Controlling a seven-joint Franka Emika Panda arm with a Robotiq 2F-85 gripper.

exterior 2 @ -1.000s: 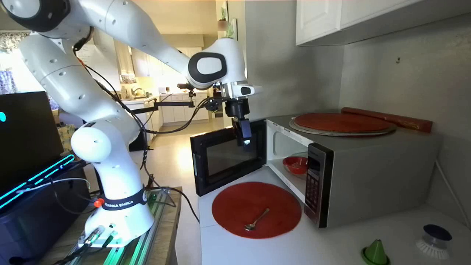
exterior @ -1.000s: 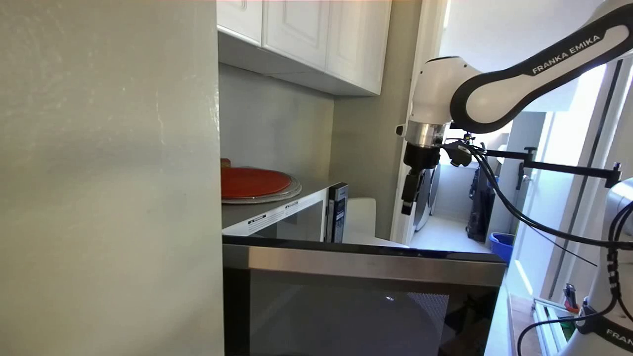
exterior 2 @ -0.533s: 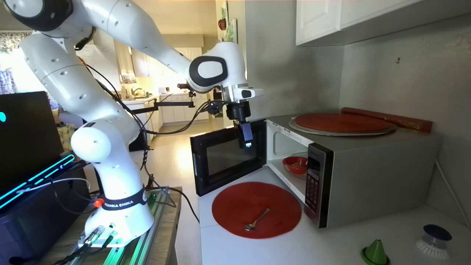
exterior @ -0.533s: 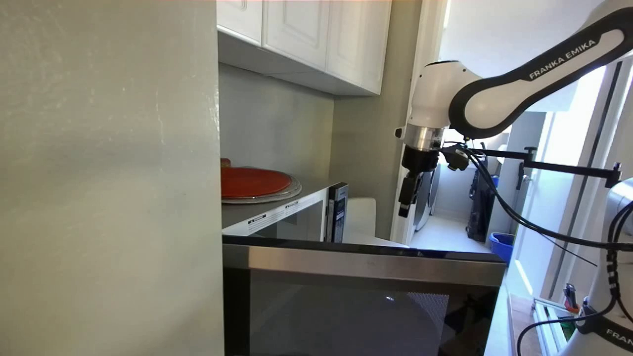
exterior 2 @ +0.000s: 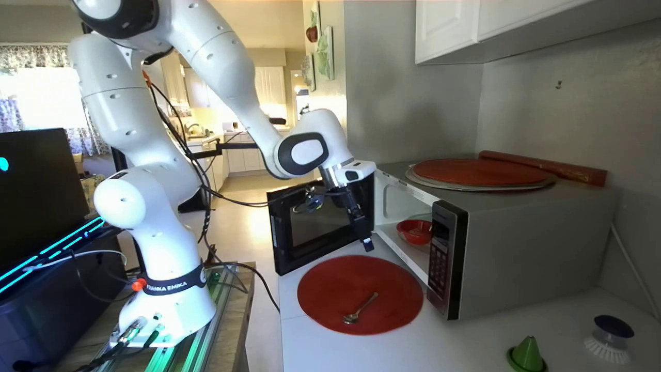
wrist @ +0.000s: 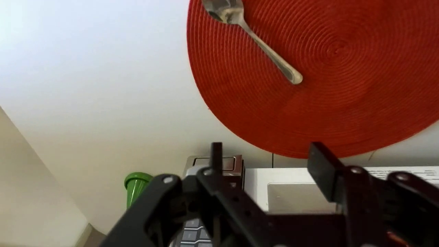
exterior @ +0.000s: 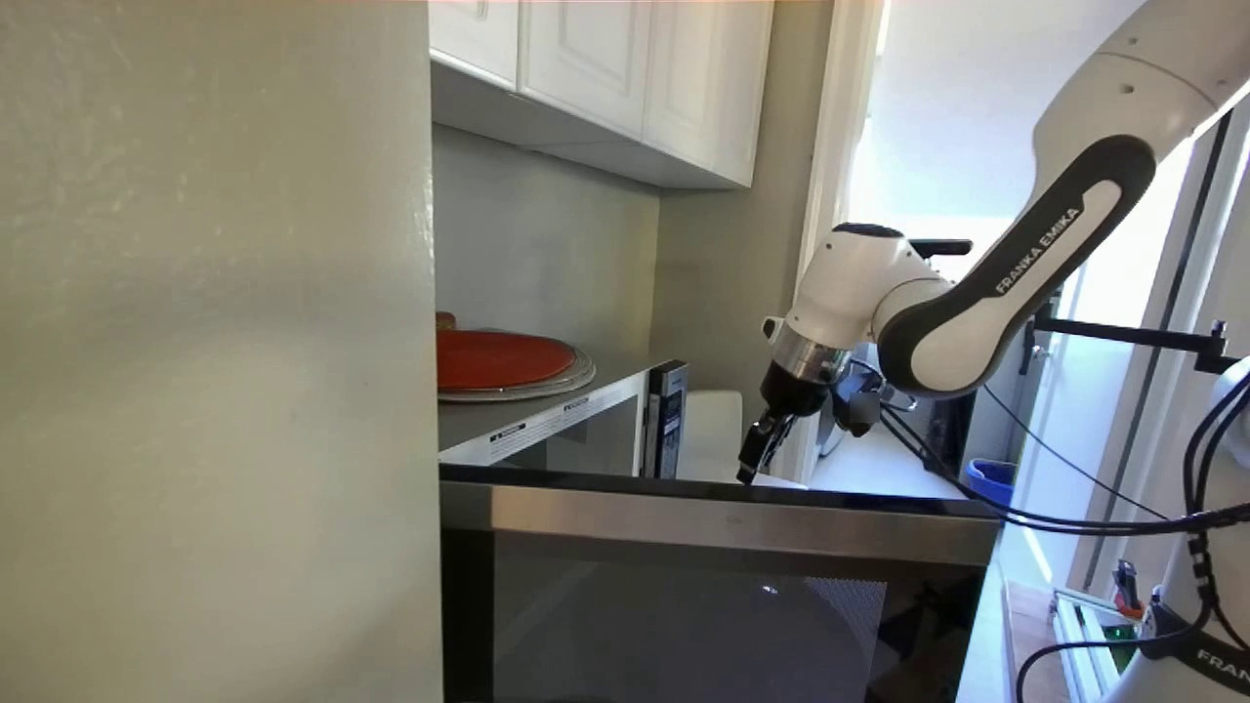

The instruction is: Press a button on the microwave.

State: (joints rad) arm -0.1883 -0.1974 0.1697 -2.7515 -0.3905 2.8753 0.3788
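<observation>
The microwave (exterior 2: 537, 258) is a silver-grey box with its dark glass door (exterior 2: 320, 222) swung wide open. Its door also fills the lower part of an exterior view (exterior: 723, 527). The dark button panel (exterior 2: 440, 258) faces the robot; its lower buttons (wrist: 190, 235) show partly behind a finger in the wrist view. My gripper (wrist: 265, 149) is open and empty. In an exterior view my gripper (exterior 2: 367, 244) hangs tilted in front of the open cavity, between door and button panel, above the counter. It also shows just above the door's top edge (exterior: 747, 476).
A round red placemat (exterior 2: 330, 289) with a spoon (exterior 2: 361, 308) lies before the microwave. A red bowl (exterior 2: 414, 232) sits inside it. More red mats (exterior 2: 480, 171) lie on top. A green cone (exterior 2: 528, 354) and a brush (exterior 2: 609, 338) stand beside it. White cabinets (exterior: 596, 68) hang above.
The arm has reached down and forward. My gripper is lower, more tilted, and nearer the microwave's cavity and button panel. The door and the objects on the counter have not moved.
</observation>
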